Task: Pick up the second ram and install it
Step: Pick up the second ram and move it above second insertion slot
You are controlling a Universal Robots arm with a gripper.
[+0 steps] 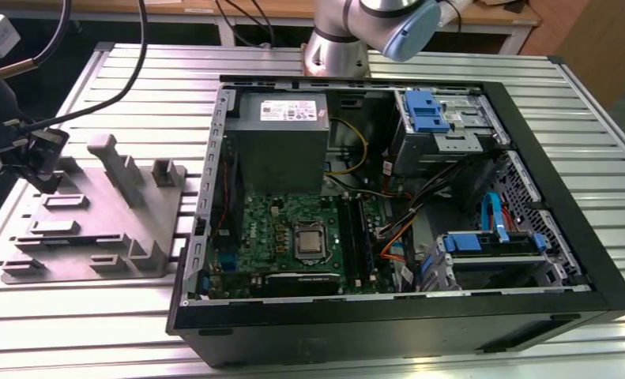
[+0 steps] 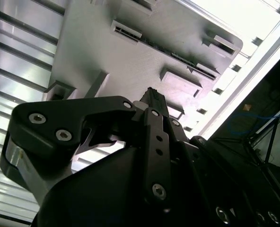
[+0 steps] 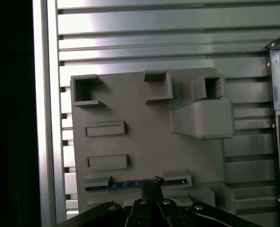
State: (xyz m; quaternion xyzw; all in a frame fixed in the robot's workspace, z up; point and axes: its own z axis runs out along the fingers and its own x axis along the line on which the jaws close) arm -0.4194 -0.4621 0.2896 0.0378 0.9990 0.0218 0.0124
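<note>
1 gripper is hovering over the grey tray, and its fingertips are pressed together into a single dark point. In the first wrist view that point is sitting right over the ram. This thin blue-green stick is lying level in its slot, along the tray edge opposite the row of 3 square pockets. A raised block is flanking each of its 2 ends. Whether the tip is actually touching the stick, I cannot tell.

Over to the exterior view. The gripper is hanging above the tray on the exterior view's left. The tray is resting flat on the ribbed metal table, just beside the open computer case. 1 tall block is standing up from the tray, near the edge with the pockets. The case is lying on its side, with the green motherboard facing up and well apart from the gripper.

In the second wrist view the gripper is showing its black linkages folding in toward the tip. The tray is spreading out behind that tip, with the bright table slats running along both sides of it.
</note>
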